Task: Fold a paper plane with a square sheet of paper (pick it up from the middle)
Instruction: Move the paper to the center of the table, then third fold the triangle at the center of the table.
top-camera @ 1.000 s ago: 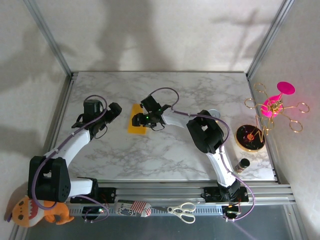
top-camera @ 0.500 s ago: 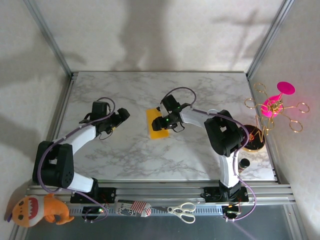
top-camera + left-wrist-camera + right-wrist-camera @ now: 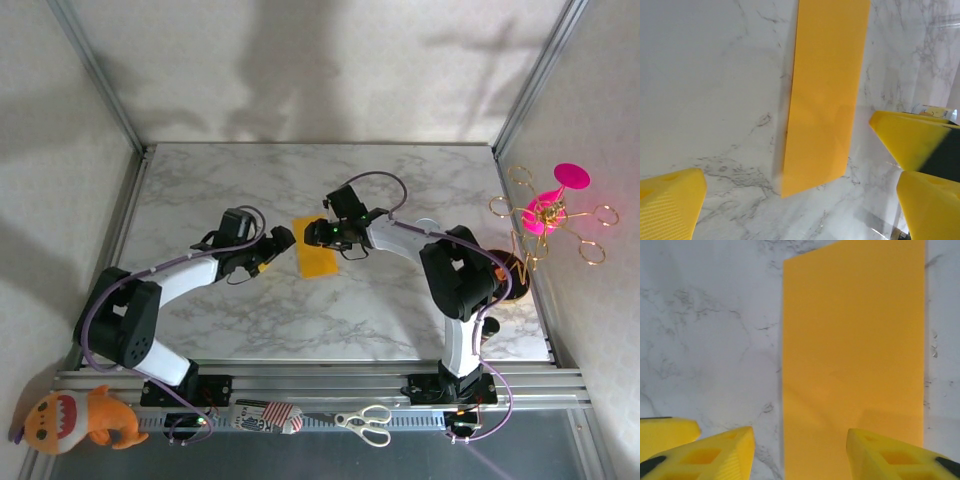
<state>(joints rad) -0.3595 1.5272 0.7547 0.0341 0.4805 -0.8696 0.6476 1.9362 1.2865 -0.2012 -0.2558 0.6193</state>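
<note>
Sheet (image 3: pixel 316 260) seemingly folded narrow; left pincer (image 3: pixel 283 240) gaping beside.

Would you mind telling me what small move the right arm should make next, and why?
Probably lower the right gripper slightly to pin the folded paper. In its wrist view the open jaws hang over one end of the orange-yellow rectangle, which lies flat on the marble table, unheld. The left gripper, also open, waits close beside it, so steadying the paper first seems sensible.
</note>
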